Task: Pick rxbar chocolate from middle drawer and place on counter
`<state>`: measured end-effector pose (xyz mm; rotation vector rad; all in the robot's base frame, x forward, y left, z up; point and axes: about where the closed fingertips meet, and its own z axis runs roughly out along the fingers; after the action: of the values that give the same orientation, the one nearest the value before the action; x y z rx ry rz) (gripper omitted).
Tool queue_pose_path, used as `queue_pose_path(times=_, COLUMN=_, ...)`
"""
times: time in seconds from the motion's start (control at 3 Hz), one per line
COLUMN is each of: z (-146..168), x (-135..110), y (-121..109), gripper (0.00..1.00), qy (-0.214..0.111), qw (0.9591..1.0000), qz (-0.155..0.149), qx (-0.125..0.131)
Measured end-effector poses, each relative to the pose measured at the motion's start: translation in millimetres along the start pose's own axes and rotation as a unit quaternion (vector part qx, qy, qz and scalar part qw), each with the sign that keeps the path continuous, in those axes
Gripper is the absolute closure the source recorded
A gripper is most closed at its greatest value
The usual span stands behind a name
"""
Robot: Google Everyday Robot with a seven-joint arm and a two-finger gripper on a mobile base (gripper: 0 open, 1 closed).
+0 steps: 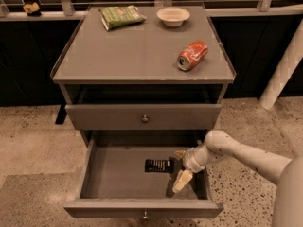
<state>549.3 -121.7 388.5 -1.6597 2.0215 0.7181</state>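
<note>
The rxbar chocolate (159,165), a flat black bar with white lettering, lies on the floor of the middle drawer (118,176), which is pulled wide open at the bottom of the cabinet. My gripper (180,169) is down inside the drawer just right of the bar. It is open, with one pale finger toward the back and the other toward the drawer front. Nothing is held, and the bar's right end sits close to the gap between the fingers. The counter (137,51) is the grey cabinet top above.
On the counter lie a green snack bag (121,16), a white bowl (173,16) and a tipped red soda can (192,55). The knobbed drawer above (144,117) is shut. My arm (246,156) reaches in from the right over speckled floor. A white post (283,70) stands at right.
</note>
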Motion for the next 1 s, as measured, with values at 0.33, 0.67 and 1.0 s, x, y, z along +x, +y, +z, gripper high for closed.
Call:
queue_pose_path(times=0.33, z=62.0, x=-3.3, y=-3.6, gripper=0.00, qy=0.024, qw=0.9993, qz=-0.017, qx=-0.022)
queue_pose_path(times=0.67, z=62.1, x=-3.3, y=-3.7, gripper=0.00, qy=0.024, qw=0.9993, qz=-0.017, qx=-0.022)
queue_pose_path(times=1.0, z=63.9, x=-7.3, y=-7.6, gripper=0.00, qy=0.018, qw=0.9996, qz=-0.014, qx=-0.017)
